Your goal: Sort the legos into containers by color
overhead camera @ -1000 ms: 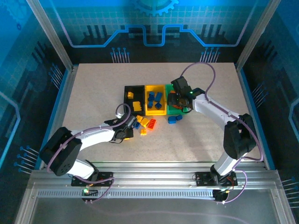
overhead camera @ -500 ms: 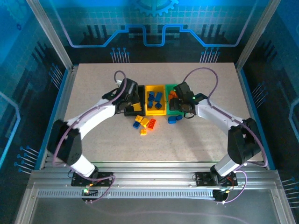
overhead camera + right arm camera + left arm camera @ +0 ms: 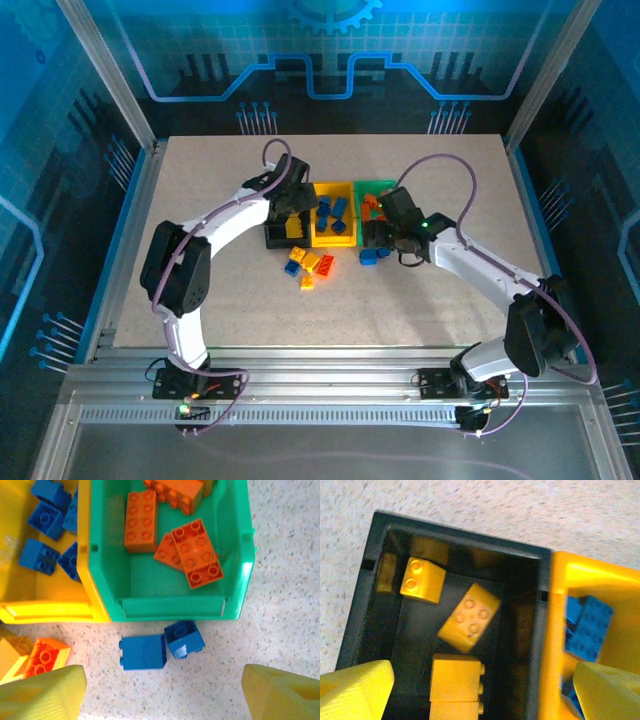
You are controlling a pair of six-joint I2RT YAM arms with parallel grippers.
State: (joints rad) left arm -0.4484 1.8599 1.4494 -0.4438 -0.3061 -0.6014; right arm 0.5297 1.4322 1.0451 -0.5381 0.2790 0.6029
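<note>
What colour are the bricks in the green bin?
Orange bricks in the green bin; clearest in the right wrist view.

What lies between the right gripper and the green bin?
Two blue bricks lie on the table, just outside the green bin, seen in the right wrist view.

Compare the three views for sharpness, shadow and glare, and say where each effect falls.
Top external: even light on the table, with a blue cast over the enclosure walls. Left wrist: soft overall, the black bin dark inside, though its yellow bricks stay readable. Right wrist: the sharpest view, with a pale glare on the right wall of the green bin.
</note>
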